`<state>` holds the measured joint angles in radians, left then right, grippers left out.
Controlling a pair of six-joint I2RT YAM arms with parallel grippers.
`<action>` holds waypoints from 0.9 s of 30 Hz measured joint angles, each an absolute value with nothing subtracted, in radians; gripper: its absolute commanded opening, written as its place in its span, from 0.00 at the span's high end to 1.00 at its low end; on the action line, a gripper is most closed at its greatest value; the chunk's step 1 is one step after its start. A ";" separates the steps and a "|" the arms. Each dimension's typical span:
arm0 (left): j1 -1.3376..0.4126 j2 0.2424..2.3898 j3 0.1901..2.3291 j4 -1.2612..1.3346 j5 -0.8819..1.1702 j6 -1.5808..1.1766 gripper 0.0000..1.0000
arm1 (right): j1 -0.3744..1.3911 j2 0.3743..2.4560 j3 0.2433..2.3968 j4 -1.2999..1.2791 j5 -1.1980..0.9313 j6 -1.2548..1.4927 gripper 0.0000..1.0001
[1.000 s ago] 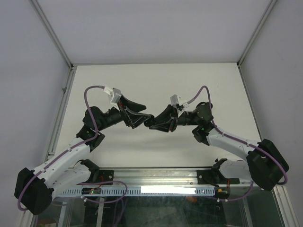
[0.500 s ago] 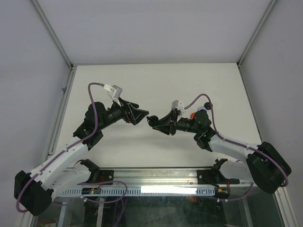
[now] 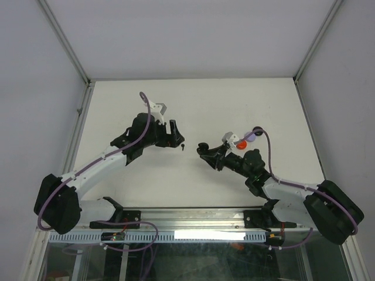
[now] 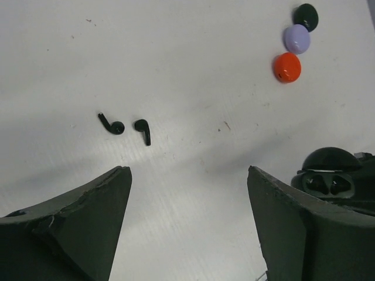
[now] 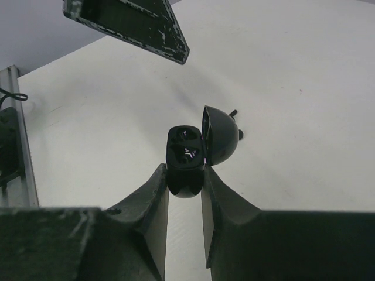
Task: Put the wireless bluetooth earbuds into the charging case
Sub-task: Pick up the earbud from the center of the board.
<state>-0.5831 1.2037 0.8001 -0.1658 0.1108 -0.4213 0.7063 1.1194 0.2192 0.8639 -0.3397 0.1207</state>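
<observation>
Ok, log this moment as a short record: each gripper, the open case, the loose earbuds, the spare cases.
left gripper: open, holding nothing
right gripper: shut on the open black case, lid hinged back
black earbuds: two, loose on the table, side by side, apart from the open case
spare cases: red case, lavender case, dark closed case, lined up in a row
task state: neither earbud inserted yet
</observation>
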 measured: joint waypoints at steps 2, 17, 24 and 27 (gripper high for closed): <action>-0.583 1.266 0.838 -0.189 0.103 -0.433 0.21 | 0.706 1.126 0.195 0.915 -0.298 0.121 1.00; -0.694 1.763 1.183 -0.421 -0.081 -0.440 0.39 | 0.706 1.165 0.139 1.061 -0.135 0.137 1.00; -0.700 1.840 1.263 -0.485 -0.131 -0.422 0.51 | 0.706 1.159 0.139 1.063 -0.123 0.141 1.00; -0.700 1.872 1.283 -0.501 -0.136 -0.413 0.54 | 0.706 1.156 0.139 1.063 -0.120 0.141 1.00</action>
<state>-0.6998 1.8717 1.2827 -0.5014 -0.1356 -0.4129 0.7063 1.1561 0.1390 1.0634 -0.1200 0.1406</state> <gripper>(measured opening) 0.493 0.259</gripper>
